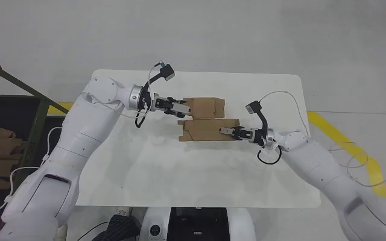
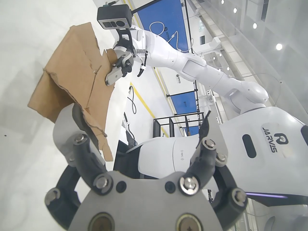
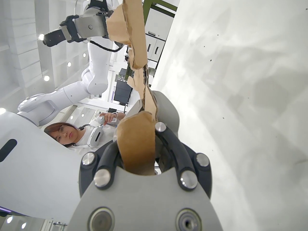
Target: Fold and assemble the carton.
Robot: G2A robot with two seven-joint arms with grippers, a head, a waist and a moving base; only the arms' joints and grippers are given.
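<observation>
- White table (image 1: 181, 175), matte, fills the middle of the top view, with grey floor (image 1: 48, 36) around it.
- Left gripper (image 1: 180, 109), left of centre in the top view: jaws spread wide. In the left wrist view one finger (image 2: 63, 127) touches the carton's ragged flap. The other stands well apart, so nothing is held.
- Carton (image 1: 202, 128), centre of the table, brown board, partly opened. One panel lies toward the upper part of the frame and one toward the lower, meeting along a crease. It hangs clear above the table.
- Right gripper (image 1: 230, 131), right of centre: closed on the carton's right-hand edge. The right wrist view shows a strip of board running in between its fingers (image 3: 168, 114).
- Judgement, handling: light. The board is thin, stiff across a panel and weak at the creases. Its edges are torn and frayed, so it would likely rip or buckle if pulled by a flap tip. The dry paper face should not slip in the pads.
- Judgement, hold: take it on a flat panel edge close to a crease, pads flat on both faces, one gripper at each end. The left gripper needs to close on the flap at its finger before any fold. Squeeze lightly, since a hard pinch would crush the board.
</observation>
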